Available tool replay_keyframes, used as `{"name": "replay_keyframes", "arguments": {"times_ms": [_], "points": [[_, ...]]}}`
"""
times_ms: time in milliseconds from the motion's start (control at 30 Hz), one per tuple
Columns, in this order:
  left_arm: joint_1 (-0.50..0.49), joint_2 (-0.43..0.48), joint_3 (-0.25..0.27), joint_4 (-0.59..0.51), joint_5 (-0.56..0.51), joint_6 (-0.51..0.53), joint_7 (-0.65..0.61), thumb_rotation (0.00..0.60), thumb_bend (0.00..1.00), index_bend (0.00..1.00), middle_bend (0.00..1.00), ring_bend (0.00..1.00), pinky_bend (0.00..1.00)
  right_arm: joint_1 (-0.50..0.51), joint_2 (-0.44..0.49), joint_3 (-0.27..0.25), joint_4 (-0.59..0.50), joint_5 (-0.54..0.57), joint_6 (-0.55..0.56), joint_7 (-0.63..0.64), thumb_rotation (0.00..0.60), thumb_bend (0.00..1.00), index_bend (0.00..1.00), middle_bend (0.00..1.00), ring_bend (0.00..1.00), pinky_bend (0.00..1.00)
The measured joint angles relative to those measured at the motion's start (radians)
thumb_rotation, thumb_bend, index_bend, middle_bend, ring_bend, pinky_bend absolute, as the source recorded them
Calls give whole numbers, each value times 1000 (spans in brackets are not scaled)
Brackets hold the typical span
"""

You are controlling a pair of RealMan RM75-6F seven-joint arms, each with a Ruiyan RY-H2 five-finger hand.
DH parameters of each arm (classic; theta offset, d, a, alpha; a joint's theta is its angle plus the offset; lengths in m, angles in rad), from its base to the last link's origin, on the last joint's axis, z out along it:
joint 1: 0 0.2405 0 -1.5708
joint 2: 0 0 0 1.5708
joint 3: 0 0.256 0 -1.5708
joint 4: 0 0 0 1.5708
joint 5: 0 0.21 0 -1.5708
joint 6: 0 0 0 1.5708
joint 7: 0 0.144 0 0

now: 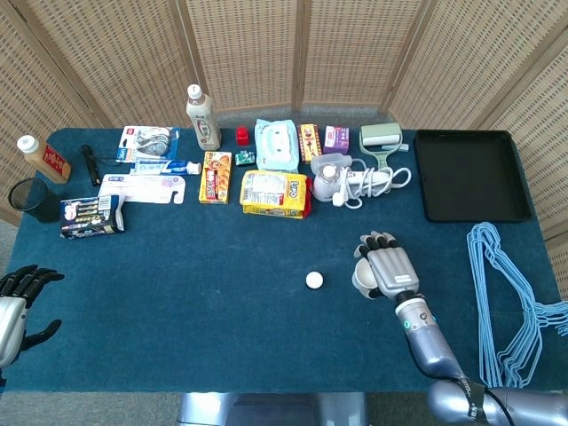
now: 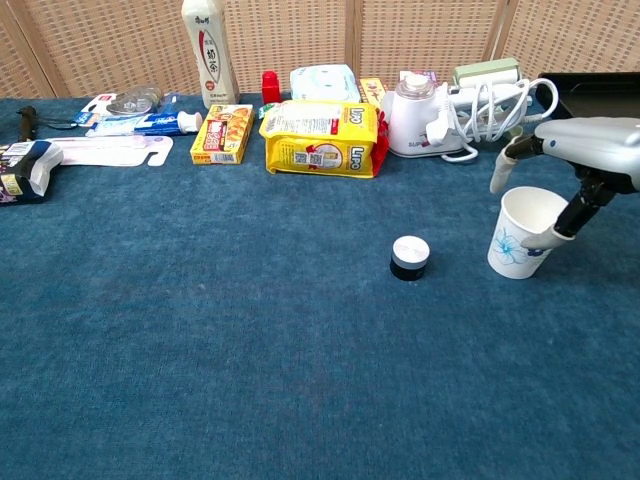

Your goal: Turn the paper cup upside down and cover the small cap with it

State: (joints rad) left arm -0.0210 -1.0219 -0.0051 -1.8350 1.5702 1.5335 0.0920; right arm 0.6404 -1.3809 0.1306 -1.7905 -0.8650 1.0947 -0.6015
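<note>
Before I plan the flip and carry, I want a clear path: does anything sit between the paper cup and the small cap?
Nothing visible does. The paper cup stands upright under the right hand, and only bare blue cloth separates it from the small cap.

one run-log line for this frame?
phase: reaching | right hand over paper cup, no grip | cup upright | small cap uncovered | left hand idle

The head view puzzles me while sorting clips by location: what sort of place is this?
Probably a staged test or demo bench, not a home. A blue-covered table is backed by wicker screens, and unrelated goods sit in a row: a bottle, a yellow packet, hangers.
</note>
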Motion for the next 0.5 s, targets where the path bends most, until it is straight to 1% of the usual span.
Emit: {"name": "replay_keyframes", "arguments": {"times_ms": [300,500], "points": [[0,-3,2,2,-1,1,-1,600,179,281,280,174,183,7,-9,2,29,16,-9,20,559,242,406,205,121,90],[2,-3,3,9,-4,3,-6,600,179,281,280,174,183,15,-24,5,46,15,-10,28,557,242,431,218,126,92]]}}
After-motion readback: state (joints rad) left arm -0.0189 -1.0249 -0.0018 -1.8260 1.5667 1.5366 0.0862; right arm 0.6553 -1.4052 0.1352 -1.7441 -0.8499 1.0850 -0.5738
